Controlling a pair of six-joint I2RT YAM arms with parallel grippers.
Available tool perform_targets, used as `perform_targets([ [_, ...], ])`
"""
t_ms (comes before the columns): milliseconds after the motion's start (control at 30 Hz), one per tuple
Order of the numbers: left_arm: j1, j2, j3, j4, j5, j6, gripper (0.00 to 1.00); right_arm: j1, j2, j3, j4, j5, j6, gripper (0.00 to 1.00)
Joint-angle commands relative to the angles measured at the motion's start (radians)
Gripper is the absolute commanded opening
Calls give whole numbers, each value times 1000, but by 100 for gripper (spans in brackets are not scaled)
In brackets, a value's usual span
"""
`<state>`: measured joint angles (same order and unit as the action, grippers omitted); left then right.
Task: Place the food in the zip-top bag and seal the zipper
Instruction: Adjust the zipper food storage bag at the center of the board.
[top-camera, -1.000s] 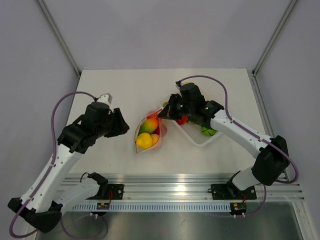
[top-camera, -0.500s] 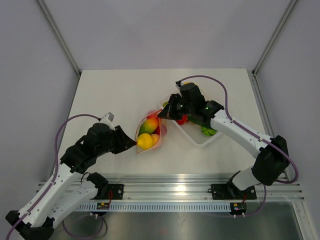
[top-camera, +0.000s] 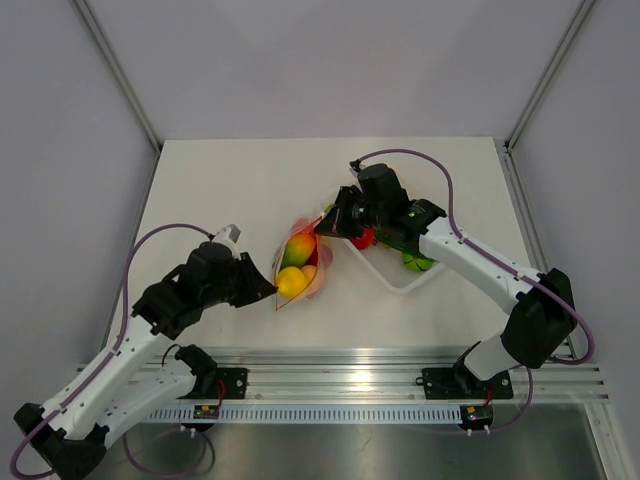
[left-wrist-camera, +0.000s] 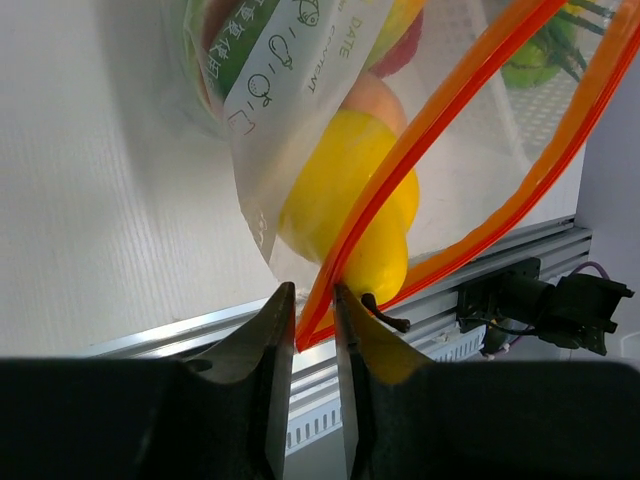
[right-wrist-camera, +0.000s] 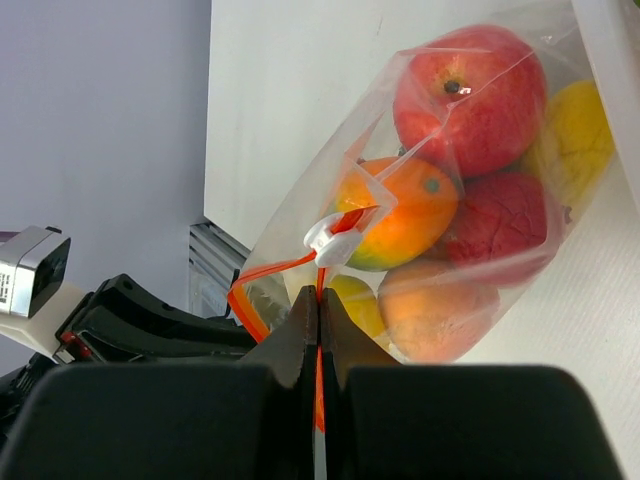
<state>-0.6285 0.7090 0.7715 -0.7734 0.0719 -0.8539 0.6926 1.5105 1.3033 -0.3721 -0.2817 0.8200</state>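
Note:
The zip-top bag (top-camera: 303, 266) lies at mid-table with several pieces of food inside, among them a yellow pear (top-camera: 290, 283) and a mango (top-camera: 298, 247). Its mouth is open, and the orange zipper (left-wrist-camera: 440, 120) forms two separate strips. My left gripper (top-camera: 268, 288) is at the bag's near corner. In the left wrist view my left gripper (left-wrist-camera: 315, 320) is narrowly open with the zipper's end between the fingers. My right gripper (top-camera: 325, 226) is shut on the zipper (right-wrist-camera: 275, 268) at the far end, just below the white slider (right-wrist-camera: 330, 238). A red apple (right-wrist-camera: 468, 85) shows through the plastic.
The white tray (top-camera: 405, 282) sits right of the bag under my right arm, with green food (top-camera: 415, 262) and a red piece (top-camera: 363, 238) in it. The metal rail (top-camera: 380, 360) runs along the table's near edge.
My left arm has swung in from the left, bringing its fingers around the bag's near corner. My right gripper has held the far end still.

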Motion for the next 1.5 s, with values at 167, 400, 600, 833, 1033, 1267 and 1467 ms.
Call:
perform_targets([
  [167, -42, 38, 18, 26, -6, 15, 40, -5, 4, 53, 29, -16, 13, 0],
  [400, -59, 35, 26, 46, 20, 39, 41, -4, 4, 56, 32, -17, 24, 0],
  [600, -99, 66, 31, 54, 23, 56, 41, -4, 4, 56, 33, -20, 24, 0],
  [833, -125, 105, 31, 65, 0, 58, 39, -5, 1, 51, 36, -22, 27, 0],
  [1033, -142, 130, 31, 79, -63, 35, 36, -5, 1, 54, 45, -30, 31, 0],
  [1267, -142, 155, 107, 22, -158, 30, 0, -5, -15, 53, 13, -5, -2, 0],
  [1467, -113, 207, 317, -53, -116, 98, 0, -2, -26, 149, -175, 113, -180, 47],
])
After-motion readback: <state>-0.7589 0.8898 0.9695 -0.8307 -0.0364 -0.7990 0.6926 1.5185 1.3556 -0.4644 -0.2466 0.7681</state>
